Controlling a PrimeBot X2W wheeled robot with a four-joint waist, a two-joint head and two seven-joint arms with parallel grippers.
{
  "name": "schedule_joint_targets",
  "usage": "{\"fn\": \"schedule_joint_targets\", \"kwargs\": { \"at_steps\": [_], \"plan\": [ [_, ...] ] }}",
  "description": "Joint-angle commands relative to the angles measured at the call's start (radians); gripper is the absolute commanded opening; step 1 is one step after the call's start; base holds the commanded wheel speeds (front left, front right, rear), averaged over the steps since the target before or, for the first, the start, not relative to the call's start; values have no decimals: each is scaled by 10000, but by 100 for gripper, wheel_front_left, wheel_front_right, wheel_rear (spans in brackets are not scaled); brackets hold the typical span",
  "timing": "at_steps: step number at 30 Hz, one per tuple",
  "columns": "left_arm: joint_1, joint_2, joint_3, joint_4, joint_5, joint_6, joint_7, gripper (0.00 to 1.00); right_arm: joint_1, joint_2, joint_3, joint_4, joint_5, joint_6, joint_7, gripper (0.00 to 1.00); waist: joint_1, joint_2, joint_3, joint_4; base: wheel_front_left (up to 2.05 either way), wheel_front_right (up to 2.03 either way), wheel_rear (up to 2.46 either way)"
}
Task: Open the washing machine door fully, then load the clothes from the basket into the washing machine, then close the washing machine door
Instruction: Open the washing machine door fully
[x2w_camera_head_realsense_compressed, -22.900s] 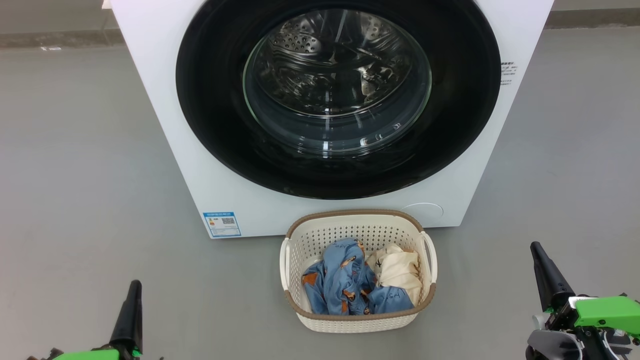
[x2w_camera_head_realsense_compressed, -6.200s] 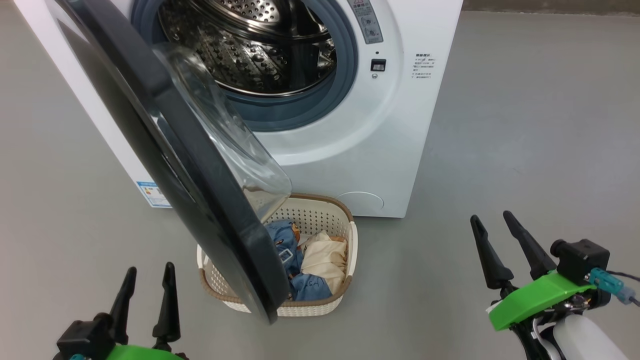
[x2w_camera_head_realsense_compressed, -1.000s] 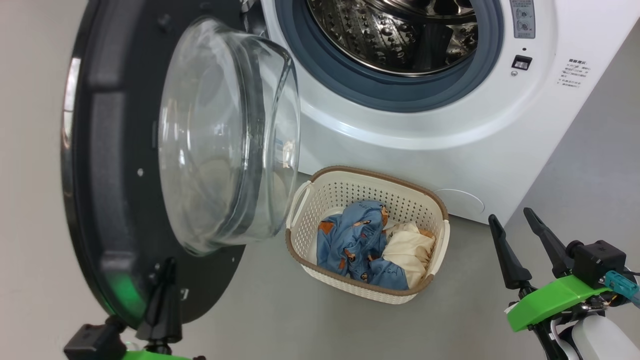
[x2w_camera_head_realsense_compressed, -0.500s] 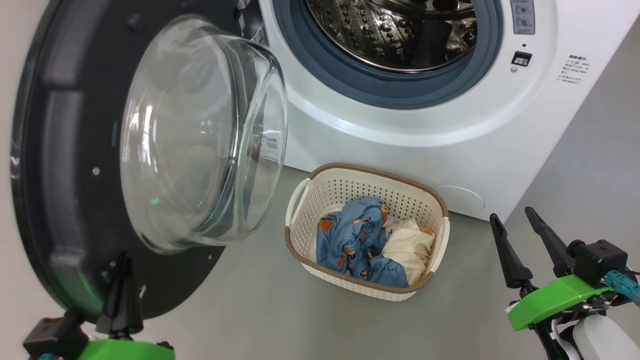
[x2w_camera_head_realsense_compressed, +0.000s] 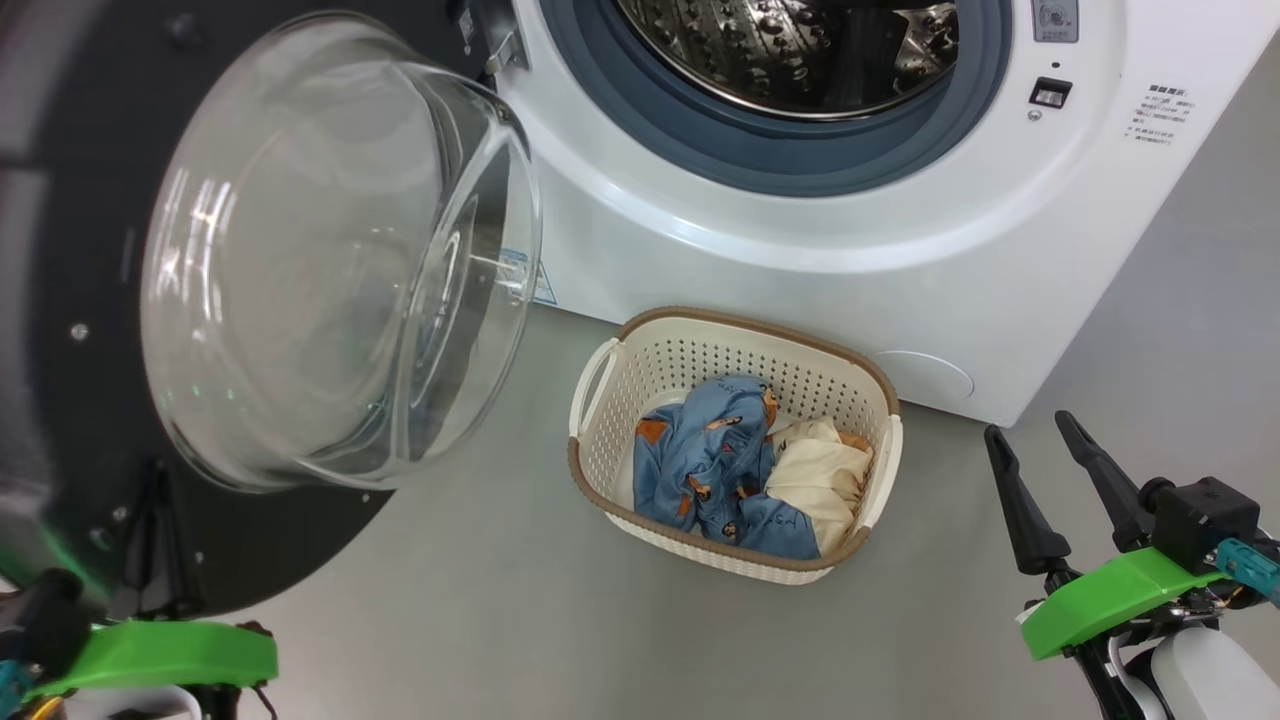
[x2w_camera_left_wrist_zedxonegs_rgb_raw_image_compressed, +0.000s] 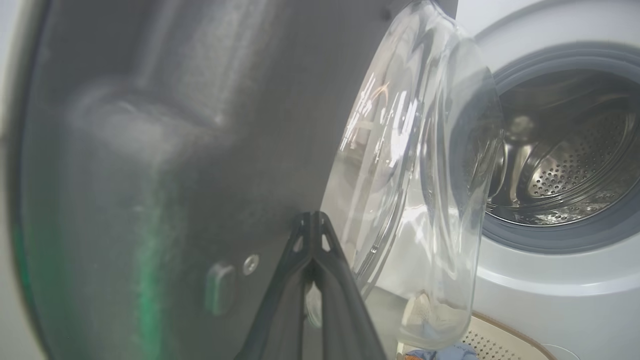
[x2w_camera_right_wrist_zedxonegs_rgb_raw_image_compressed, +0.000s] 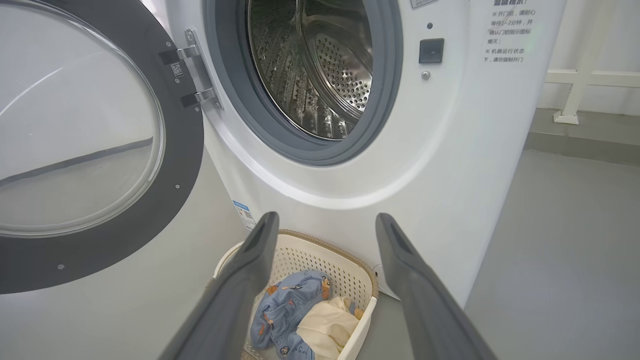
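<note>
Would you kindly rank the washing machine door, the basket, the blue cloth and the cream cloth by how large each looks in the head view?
1. washing machine door, though it is also nearest the camera
2. basket
3. blue cloth
4. cream cloth

The left pincer (x2w_camera_left_wrist_zedxonegs_rgb_raw_image_compressed: 312, 220) is closed, its two dark fingers (x2w_camera_left_wrist_zedxonegs_rgb_raw_image_compressed: 285, 295) pressed together into one narrow point, carried on the left green bracket (x2w_camera_head_realsense_compressed: 160, 650) low at the head view's left. The right pincer (x2w_camera_head_realsense_compressed: 1026, 428) hangs empty at the lower right, fingers spread wide and tilted up and leftward, on the right green bracket (x2w_camera_head_realsense_compressed: 1110, 600) above a pale forearm (x2w_camera_head_realsense_compressed: 1190, 670).
</note>
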Motion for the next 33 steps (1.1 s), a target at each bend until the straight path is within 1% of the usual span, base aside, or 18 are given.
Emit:
{"fn": "schedule_joint_targets", "kwargs": {
  "at_steps": [1,13,33],
  "plan": [
    [-457,471,596,-63,-5,74,-130,0,-246,-158,169,-254,-133,56,-124,100,0,0,43,-8,0,0,0],
    [-1066,468,1590,727,392,-159,-136,0,-415,-241,114,-273,-174,56,-124,100,0,0,401,1,0,0,0],
    [-2478,474,3468,2506,1481,-889,-137,0,-794,-476,132,-323,-235,56,-124,100,0,0,1049,20,0,0,0]
  ]
}}
